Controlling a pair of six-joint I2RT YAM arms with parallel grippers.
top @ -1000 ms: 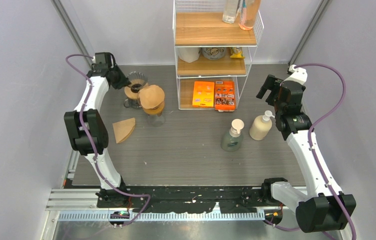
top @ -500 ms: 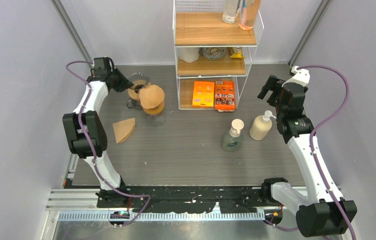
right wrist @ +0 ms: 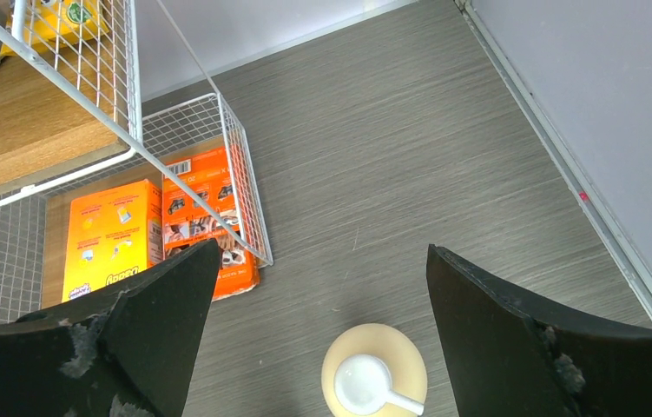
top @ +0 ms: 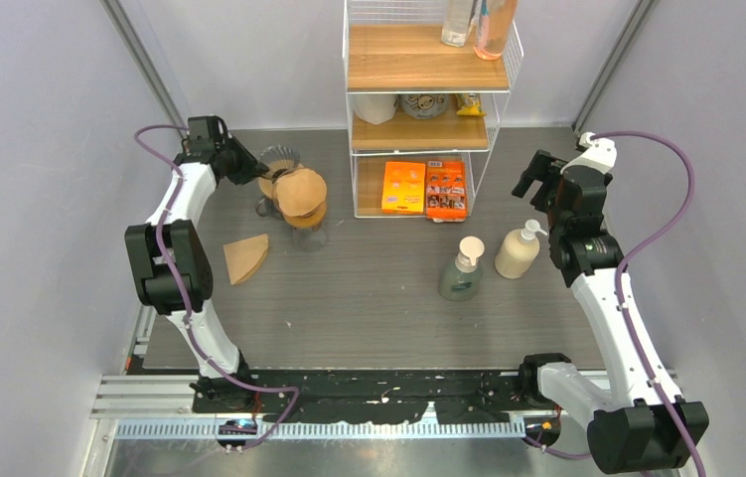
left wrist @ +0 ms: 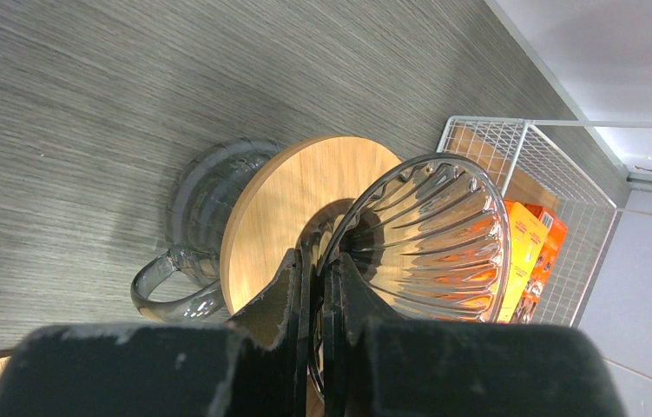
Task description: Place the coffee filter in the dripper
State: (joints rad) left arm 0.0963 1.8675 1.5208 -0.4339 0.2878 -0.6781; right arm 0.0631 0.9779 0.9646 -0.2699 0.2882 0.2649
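Left gripper [left wrist: 320,261] is clamped tight on the rim of the glass dripper [left wrist: 426,234], at the far left of the table beside the wire rack [top: 428,109]. A wooden disc [left wrist: 296,200] sits right behind the cone; hard to say if the dripper is resting or lifted. The coffee filter [top: 246,257] lies flat on the table, apart from it. Right gripper [right wrist: 322,252] hangs spread wide over the cream pump bottle [right wrist: 374,378]
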